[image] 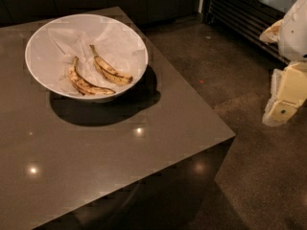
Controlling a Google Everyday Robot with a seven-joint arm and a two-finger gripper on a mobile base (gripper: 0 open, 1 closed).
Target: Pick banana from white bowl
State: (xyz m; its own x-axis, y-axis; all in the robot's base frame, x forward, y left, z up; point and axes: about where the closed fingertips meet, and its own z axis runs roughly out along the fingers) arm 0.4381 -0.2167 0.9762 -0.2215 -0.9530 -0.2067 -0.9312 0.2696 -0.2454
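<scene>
The white bowl [41,73] stands on the back left of a dark table, lined with crumpled white paper. Two bananas lie in it side by side. The banana [109,71] is the right one, straighter, with a long thin stem pointing to the back. The more curved, brown-streaked banana [86,85] lies to its left. My gripper [282,110] hangs at the right edge of the view, off the table and over the floor, far to the right of the bowl and holding nothing that shows.
The dark table [144,152] has its right edge and front corner near the middle of the view. Bare dark floor [249,176] lies to the right. Dark cabinets stand at the back, with a slatted unit [240,13] at the back right.
</scene>
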